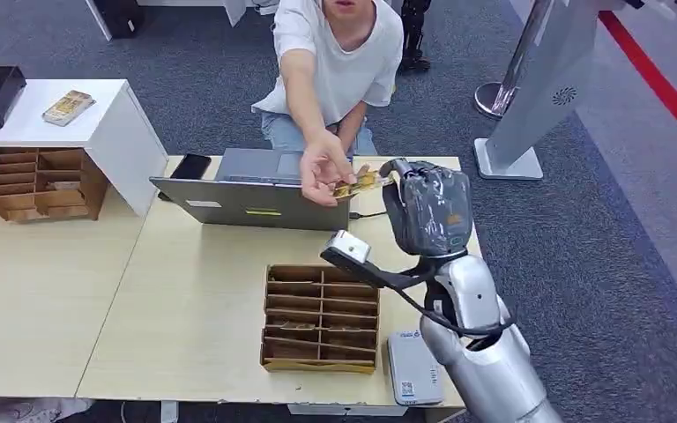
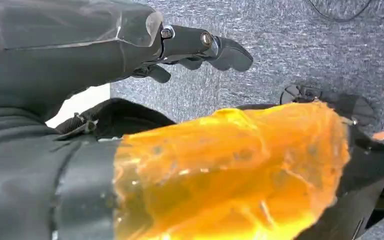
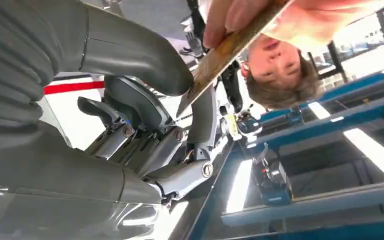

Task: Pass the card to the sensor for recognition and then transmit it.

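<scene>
My right hand (image 1: 427, 207) is raised above the table's far right, beside the laptop. It pinches a thin yellow-brown card (image 1: 359, 184) between thumb and finger, as the right wrist view shows (image 3: 230, 47). A person's hand (image 1: 322, 167) reaches across the laptop and grips the card's other end, fingers (image 3: 230, 15) on it. The small grey sensor box (image 1: 414, 366) lies flat at the table's near edge, beside my right arm. My left hand (image 2: 80, 55) hangs over grey carpet, its dark fingers (image 2: 200, 47) stretched out and holding nothing; a glossy orange part (image 2: 230, 170) sits below them.
A grey laptop (image 1: 247, 198) stands at the table's far side with a black phone (image 1: 191, 166) behind it. A cardboard slotted organiser (image 1: 322, 317) sits mid-table, another (image 1: 44, 181) at left under a white shelf (image 1: 106, 132). A white stand (image 1: 538, 88) rises at right.
</scene>
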{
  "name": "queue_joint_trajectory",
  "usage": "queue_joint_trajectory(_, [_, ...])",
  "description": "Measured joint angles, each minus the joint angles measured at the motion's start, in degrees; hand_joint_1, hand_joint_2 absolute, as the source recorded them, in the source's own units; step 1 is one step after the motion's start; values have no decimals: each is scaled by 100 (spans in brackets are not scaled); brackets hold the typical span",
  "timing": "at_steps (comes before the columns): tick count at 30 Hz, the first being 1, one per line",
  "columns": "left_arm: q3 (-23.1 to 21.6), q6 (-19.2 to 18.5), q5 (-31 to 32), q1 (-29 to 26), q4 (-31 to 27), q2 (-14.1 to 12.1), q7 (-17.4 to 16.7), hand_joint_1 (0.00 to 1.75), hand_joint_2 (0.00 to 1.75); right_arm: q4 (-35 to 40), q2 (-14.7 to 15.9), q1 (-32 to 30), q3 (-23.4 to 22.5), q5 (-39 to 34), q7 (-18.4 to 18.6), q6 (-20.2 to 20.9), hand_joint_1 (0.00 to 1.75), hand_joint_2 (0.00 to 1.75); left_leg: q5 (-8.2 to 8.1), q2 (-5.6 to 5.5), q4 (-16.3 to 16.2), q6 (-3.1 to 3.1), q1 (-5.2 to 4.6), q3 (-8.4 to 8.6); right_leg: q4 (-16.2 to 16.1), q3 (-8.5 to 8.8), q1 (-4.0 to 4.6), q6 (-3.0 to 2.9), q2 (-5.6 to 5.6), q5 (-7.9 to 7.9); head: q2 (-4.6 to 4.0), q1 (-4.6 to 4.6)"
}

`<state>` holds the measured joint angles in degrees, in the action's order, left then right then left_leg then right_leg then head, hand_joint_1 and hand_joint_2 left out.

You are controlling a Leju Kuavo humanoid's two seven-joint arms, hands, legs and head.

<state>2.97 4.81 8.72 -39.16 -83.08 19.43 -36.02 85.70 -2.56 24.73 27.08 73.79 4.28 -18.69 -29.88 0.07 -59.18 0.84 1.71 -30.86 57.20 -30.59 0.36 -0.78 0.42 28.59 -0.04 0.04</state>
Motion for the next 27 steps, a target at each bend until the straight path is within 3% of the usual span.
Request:
queue_joint_trajectory(9, [199, 0, -57, 164, 48, 0, -96, 0, 0, -383, -90, 214, 11, 44, 63, 166, 169, 175, 0, -5, 0, 0, -1, -3, 0, 0, -1, 0, -9, 0, 0, 0])
queue_joint_trajectory(10, [210, 0, -59, 177, 57, 0, -107, 0, 0, -422, -98, 235, 15, 44, 72, 181, 59, 175, 0, -5, 0, 0, -1, -3, 0, 0, -1, 0, -9, 0, 0, -2])
queue_joint_trajectory(11, [212, 0, -63, 184, 61, 0, -112, 0, 0, -448, -107, 252, 17, 46, 74, 186, 0, 175, 0, -5, 0, 0, -1, -3, 0, 0, -1, 0, -9, 0, 0, 0])
queue_joint_trajectory(23, [315, 0, -127, 285, 149, 0, -164, 0, 0, -612, -171, 287, 37, 100, 85, 210, 0, 175, 0, -6, -1, 0, -2, -3, 0, -2, -2, 0, -9, 0, 0, -2])
queue_joint_trajectory(24, [326, 0, -155, 299, 155, 0, -175, 0, 0, -612, -175, 286, 44, 111, 85, 199, 0, 0, 0, -6, -1, 0, -2, -3, 0, -2, -1, 0, -9, 0, 0, -2])
queue_joint_trajectory(27, [348, 0, -194, 333, 179, 0, -177, 0, 0, -577, -175, 273, 100, 120, 68, 149, 0, 0, 1, -6, -1, 0, -2, -2, 0, -3, -1, 0, -9, 0, 0, 0])
